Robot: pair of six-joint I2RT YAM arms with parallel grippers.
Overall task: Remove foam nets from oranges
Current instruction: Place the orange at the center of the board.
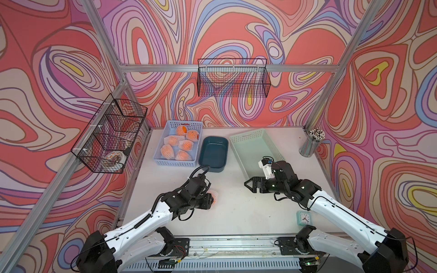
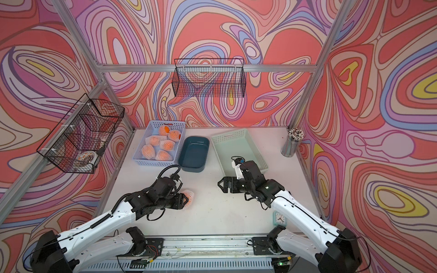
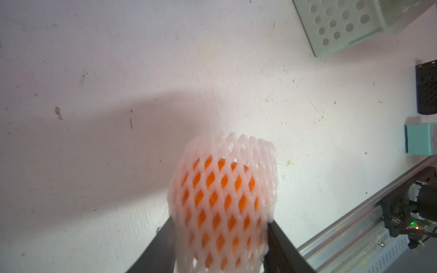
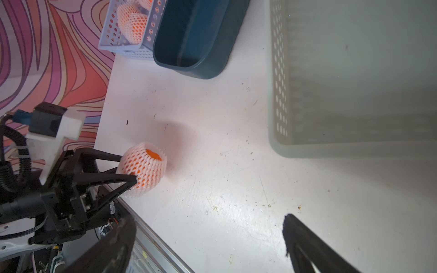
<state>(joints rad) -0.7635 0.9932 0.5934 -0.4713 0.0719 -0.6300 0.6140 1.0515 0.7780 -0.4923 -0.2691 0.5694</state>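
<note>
The left arm's black pincer (image 2: 186, 200) is clasping a small round orange (image 2: 188, 200) sleeved in a white foam mesh net (image 2: 190, 193), low over the white table (image 2: 212, 210); whether the fruit is resting on the surface cannot be told. The right arm's black pincer (image 2: 220, 185) is hovering with its jaws spread and nothing between them, pointing toward the left one and well apart from it. At the back, several more net-wrapped oranges (image 2: 163, 146) are lying in a lavender perforated plastic basket (image 2: 151, 163). A dark teal oval plastic tub (image 2: 194, 153) is standing just beside that basket, and a mint-green perforated plastic tray (image 2: 236, 151) is sitting beyond the right pincer.
</note>
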